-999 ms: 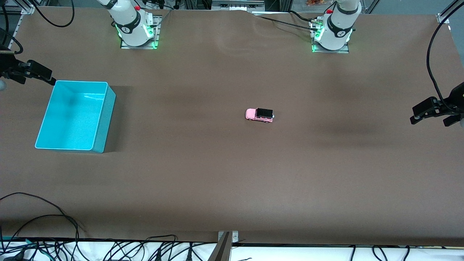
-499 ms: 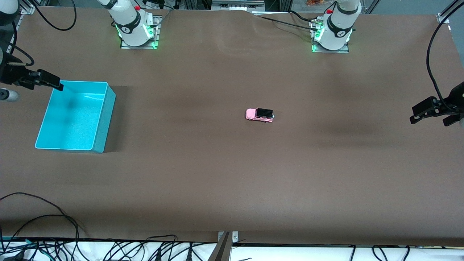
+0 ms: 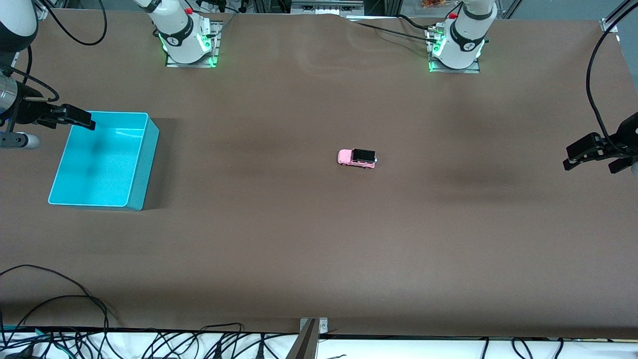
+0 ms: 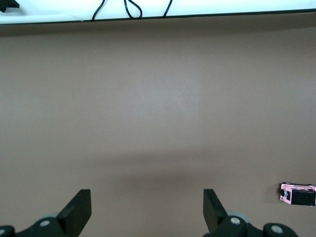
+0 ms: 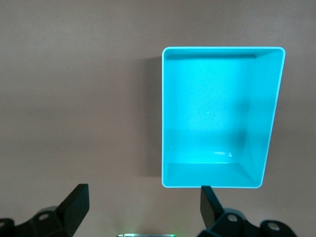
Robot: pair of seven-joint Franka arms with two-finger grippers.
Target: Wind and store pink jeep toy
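The pink jeep toy [image 3: 357, 158] stands on its wheels near the middle of the brown table, black roof up; it also shows at the edge of the left wrist view as the pink jeep toy [image 4: 297, 193]. My left gripper [image 3: 590, 166] hangs open over the left arm's end of the table, well apart from the toy, with nothing between its fingers [image 4: 81, 205]. My right gripper [image 3: 82, 119] is open and holds nothing, up by the corner of the turquoise bin [image 3: 148, 159] that lies toward the robots' bases. The bin [image 5: 223, 48] is empty inside.
Both arm bases [image 3: 187, 42] [image 3: 456, 47] stand along the table's edge farthest from the front camera. Cables [image 3: 75, 309] lie along the edge nearest that camera. A metal bracket [image 3: 311, 329] sits at the middle of that edge.
My right gripper has moved toward the bin's corner, a little more over the table. The left gripper and the toy have stayed where they were.
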